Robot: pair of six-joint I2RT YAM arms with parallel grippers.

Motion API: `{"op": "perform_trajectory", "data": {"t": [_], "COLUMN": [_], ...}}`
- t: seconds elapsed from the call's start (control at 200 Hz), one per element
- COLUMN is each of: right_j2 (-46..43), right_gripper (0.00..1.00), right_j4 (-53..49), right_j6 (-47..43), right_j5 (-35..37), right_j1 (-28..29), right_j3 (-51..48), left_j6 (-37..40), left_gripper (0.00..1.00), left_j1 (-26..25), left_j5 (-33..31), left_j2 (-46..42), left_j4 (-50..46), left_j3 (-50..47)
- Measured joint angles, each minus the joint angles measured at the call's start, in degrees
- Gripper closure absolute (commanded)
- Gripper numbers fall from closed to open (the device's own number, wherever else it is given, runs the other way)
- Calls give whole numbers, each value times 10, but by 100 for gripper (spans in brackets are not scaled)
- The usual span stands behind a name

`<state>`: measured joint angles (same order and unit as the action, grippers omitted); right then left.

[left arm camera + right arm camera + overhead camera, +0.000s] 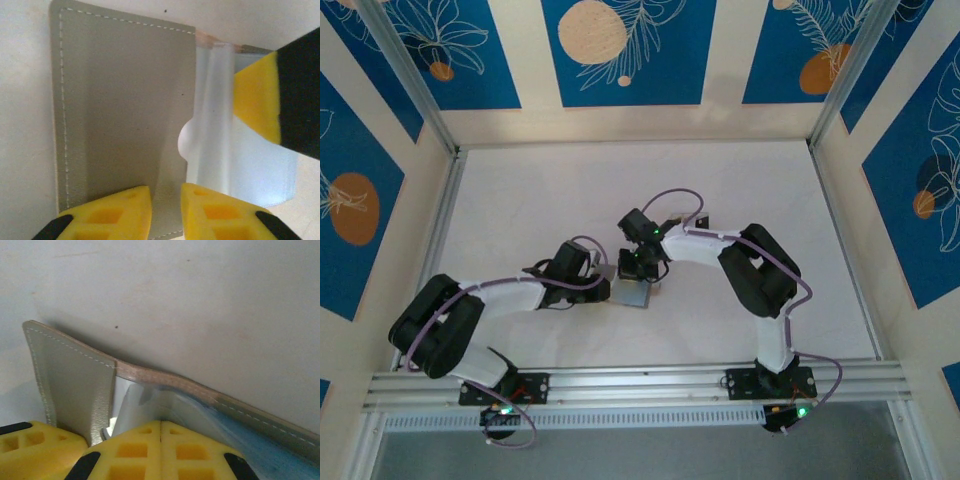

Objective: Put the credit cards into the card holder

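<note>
The grey card holder (pixel 638 297) lies open on the white table between both grippers. In the left wrist view its stitched grey pocket (pixel 125 110) is on the left. Clear plastic sleeves lie against its bluish inside, beside the pocket's notch. My left gripper (pixel 166 205) hovers at the holder's near edge with a narrow gap between its jaws and nothing in them. My right gripper (pixel 161 426) is shut, its tips against a raised clear plastic sleeve. Its yellow finger (pixel 255 97) shows over the clear plastic sleeve.
The white table (pixel 570 190) stretches out behind the holder, walled by blue-patterned panels and an aluminium frame (pixel 620 380) along the near edge. The two grippers (pixel 608 290) (pixel 642 275) are almost touching over the holder.
</note>
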<state>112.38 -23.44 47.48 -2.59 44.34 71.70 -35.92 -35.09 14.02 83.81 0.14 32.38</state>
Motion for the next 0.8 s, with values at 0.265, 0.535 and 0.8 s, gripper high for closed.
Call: {"op": "perform_trajectory", "data": {"t": [0.265,0.535,0.8], "right_j2": [5,12,14], "right_gripper": [86,79,76], "right_j4": [45,57,61], "right_j6": [21,28,31], "right_j5": [-68,-95,-105], "right_j1": [-24,-30,-31], "right_j3": [-21,-21,-20], "left_j6": [10,36,64], "left_gripper": [52,42,44], "left_j1": [-5,-61,-105], "left_j5": [7,-39,-103], "left_j2": [-32,-103,-85], "left_j4": [7,-33,-82], "left_j3": [-16,-21,14]}}
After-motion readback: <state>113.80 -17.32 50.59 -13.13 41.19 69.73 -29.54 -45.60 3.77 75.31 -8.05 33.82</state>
